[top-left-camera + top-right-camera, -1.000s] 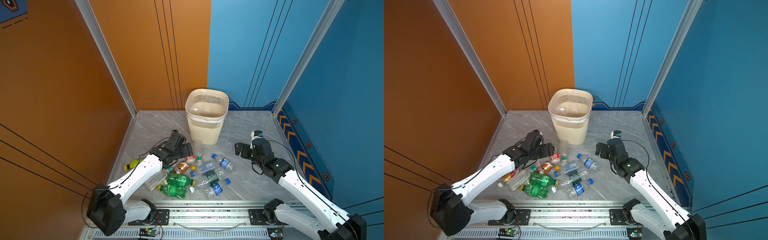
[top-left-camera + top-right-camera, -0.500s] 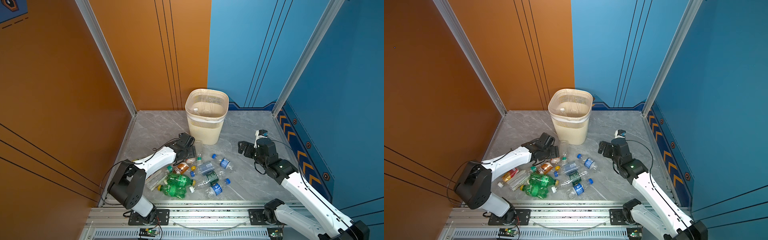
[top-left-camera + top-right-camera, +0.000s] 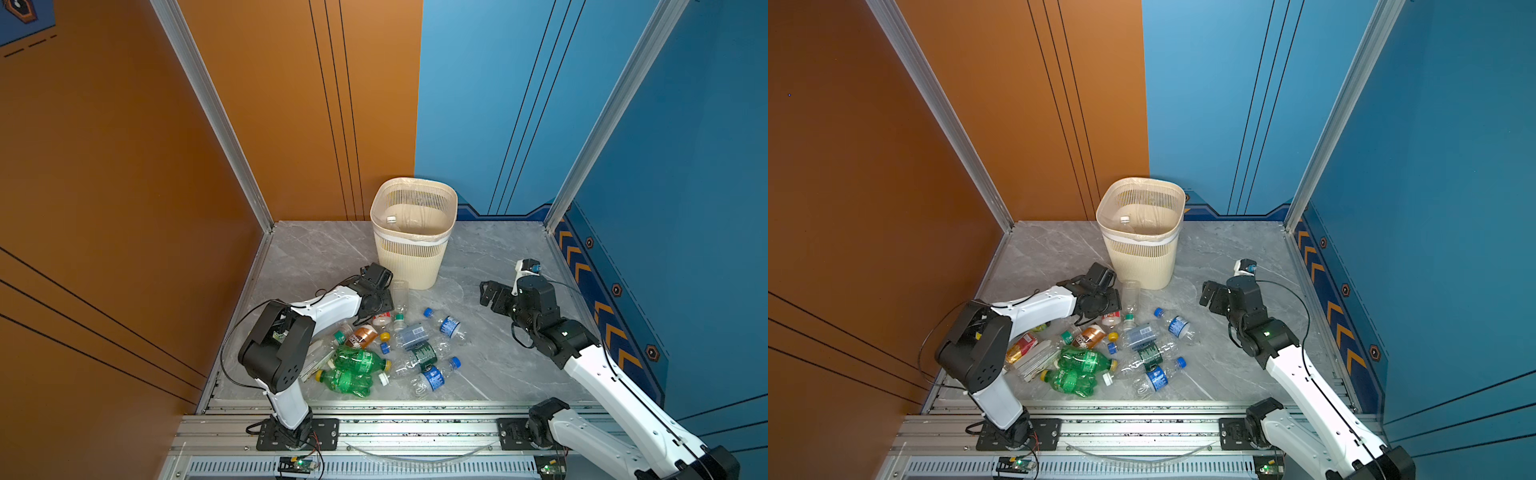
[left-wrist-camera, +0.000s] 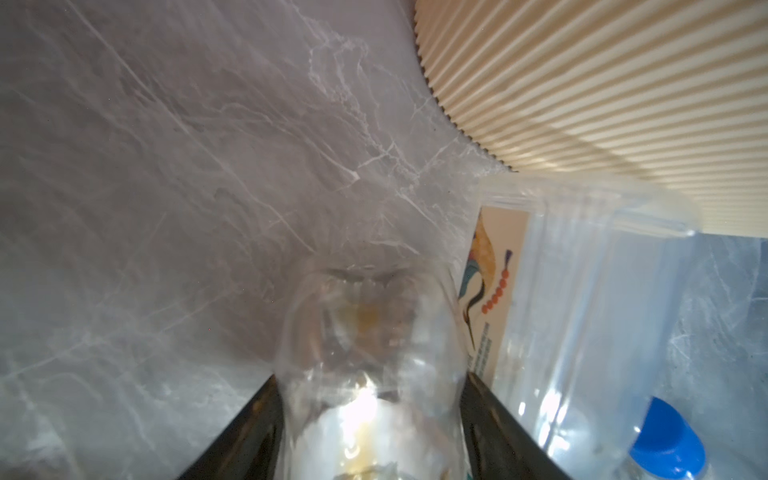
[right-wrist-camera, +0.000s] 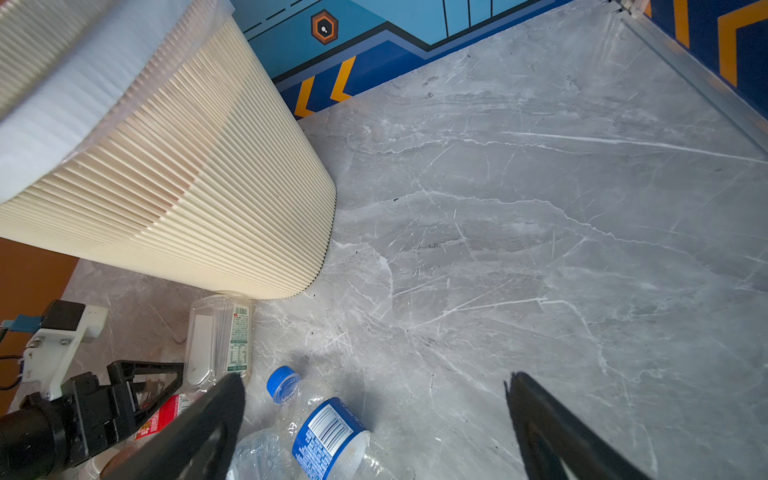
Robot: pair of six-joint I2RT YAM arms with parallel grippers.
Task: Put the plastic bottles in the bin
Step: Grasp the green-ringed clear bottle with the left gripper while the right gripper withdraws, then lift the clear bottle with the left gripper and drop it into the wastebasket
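Note:
Several plastic bottles lie heaped on the grey floor in front of the cream slatted bin. One white-capped bottle lies inside the bin. My left gripper is low at the heap's far edge. Its fingers are closing on a clear bottle with a red label. My right gripper hangs open above the floor to the right of the heap. A blue-labelled bottle lies below it, near one finger.
A clear flat-sided bottle lies against the bin's foot, beside my left gripper. Two green bottles are at the heap's near side. Orange and blue walls enclose the floor. The rail runs along the front.
My left arm folded down and its gripper went forward to the heap's far edge, where it began to close on the red-labelled bottle. My right gripper drifted slightly right and stayed open.

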